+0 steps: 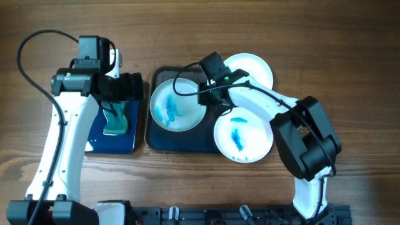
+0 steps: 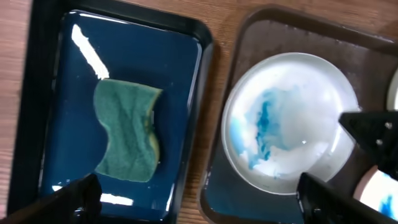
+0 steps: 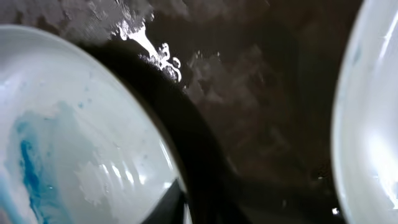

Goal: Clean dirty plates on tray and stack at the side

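Wooden tabletop [image 1: 362,62] carries the tray [image 1: 178,142]; the smeared plate [image 1: 175,105] lies at its left end, nearer the right gripper [image 1: 211,94], which meets the plate's right rim, grip impossible to tell. Empty and wide open, the left gripper [image 2: 199,186] hangs above the sponge [image 2: 127,134], plate to its right.

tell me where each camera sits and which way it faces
Overhead: above the table, straight down on the tray; left arm and right arm show.
Left wrist: looks down on the green sponge and a smeared plate; own fingers at bottom.
Right wrist: close above that plate's rim; one finger shows.
Shared: that plate, in all three.
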`<state>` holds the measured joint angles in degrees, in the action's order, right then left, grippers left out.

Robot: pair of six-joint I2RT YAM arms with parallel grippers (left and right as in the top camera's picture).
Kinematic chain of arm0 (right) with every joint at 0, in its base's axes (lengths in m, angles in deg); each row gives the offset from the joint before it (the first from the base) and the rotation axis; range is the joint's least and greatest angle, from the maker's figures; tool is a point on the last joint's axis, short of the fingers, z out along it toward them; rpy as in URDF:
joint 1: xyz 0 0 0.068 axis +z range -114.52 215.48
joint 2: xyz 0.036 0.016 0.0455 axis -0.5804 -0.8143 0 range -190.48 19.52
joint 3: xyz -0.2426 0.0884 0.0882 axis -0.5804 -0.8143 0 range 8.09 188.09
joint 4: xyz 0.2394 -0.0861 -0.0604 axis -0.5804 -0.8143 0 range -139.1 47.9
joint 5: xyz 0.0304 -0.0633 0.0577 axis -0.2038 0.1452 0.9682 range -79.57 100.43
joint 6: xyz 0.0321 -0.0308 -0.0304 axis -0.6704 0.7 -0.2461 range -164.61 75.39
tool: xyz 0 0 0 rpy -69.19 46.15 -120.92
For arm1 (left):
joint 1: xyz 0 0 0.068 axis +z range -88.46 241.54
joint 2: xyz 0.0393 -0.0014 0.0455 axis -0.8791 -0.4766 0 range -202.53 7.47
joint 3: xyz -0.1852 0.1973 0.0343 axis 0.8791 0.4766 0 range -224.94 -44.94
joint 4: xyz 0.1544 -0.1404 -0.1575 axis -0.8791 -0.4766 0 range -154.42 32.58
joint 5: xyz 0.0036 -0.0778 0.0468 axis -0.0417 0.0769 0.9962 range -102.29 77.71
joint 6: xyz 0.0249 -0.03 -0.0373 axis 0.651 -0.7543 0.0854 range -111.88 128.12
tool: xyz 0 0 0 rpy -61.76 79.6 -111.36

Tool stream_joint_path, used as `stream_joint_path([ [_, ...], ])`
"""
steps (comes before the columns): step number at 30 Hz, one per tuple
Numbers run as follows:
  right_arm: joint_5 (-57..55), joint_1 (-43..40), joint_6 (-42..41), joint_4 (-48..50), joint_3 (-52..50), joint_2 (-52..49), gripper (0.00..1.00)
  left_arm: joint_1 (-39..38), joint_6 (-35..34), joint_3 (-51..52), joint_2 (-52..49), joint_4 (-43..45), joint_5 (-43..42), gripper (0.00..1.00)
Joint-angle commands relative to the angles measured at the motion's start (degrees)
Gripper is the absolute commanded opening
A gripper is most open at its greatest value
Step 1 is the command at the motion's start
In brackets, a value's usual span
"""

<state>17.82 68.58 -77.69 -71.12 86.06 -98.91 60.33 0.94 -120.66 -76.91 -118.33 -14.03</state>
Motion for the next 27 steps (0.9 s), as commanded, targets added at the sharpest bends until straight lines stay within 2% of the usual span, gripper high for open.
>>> stream_joint_path([
  [1, -0.94, 0.48, -0.04, 0.07, 0.46, -2.49, 0.04, 3.02, -1.2, -1.22, 0.17, -0.39, 1.81, 0.92],
  [4, -0.98, 0.48, 0.22, -0.07, 0.39, -2.67, 0.05, 6.58, -0.72, -1.01, -2.29, -2.21, 2.54, 0.89],
  [8, -0.96, 0.48, 3.1, -0.44, 0.37, -2.99, 0.04, 10.67, -0.52, -0.98, -11.17, -2.69, 2.67, 0.88],
  [10, -0.98, 0.48, 3.1, -0.33, 0.37, -3.04, 0.04, 10.69, -0.55, -0.98, -15.65, -2.58, 1.79, 0.85],
  [13, -0.94, 0.48, 2.89, -0.37, 0.37, -3.08, 0.04, 10.75, -1.01, -0.61, -21.29, -2.86, 1.79, 0.73],
  [16, -0.96, 0.48, 2.45, -0.04, 0.37, -3.08, 0.04, 10.75, -0.74, 1.6, -24.48, 1.01, 0.5, 0.63],
  [18, -0.96, 0.48, 2.47, -0.13, 0.37, -3.08, 0.04, 10.75, -0.74, 3.8, -25.2, 4.7, 0.55, 0.62],
  [19, -0.96, 0.48, 2.45, -0.09, 0.37, -3.08, 0.04, 10.75, -0.72, 5.97, -25.22, 9.46, 0.81, 0.6],
  [21, -0.94, 0.48, 2.51, -0.37, 0.37, -3.08, 0.04, 10.75, -0.7, 7.78, -25.27, 12.61, 0.79, 0.49],
  [24, -0.94, 0.48, 2.47, -0.44, 0.37, -3.08, 0.05, 10.69, -0.52, 11.45, -25.27, 14.91, 0.72, 0.47],
  [25, -0.94, 0.48, 2.47, -0.35, 0.37, -3.08, 0.05, 10.71, -0.52, 12.66, -25.27, 16.02, 0.72, 0.4],
  [26, -0.96, 0.48, 2.47, -0.37, 0.37, -3.08, 0.04, 10.69, -0.55, 13.2, -25.27, 16.39, 0.72, 0.06],
  [27, -0.96, 0.48, 2.47, -0.39, 0.37, -3.08, 0.05, 10.69, -0.57, 13.2, -25.24, 16.33, 0.72, 0.04],
])
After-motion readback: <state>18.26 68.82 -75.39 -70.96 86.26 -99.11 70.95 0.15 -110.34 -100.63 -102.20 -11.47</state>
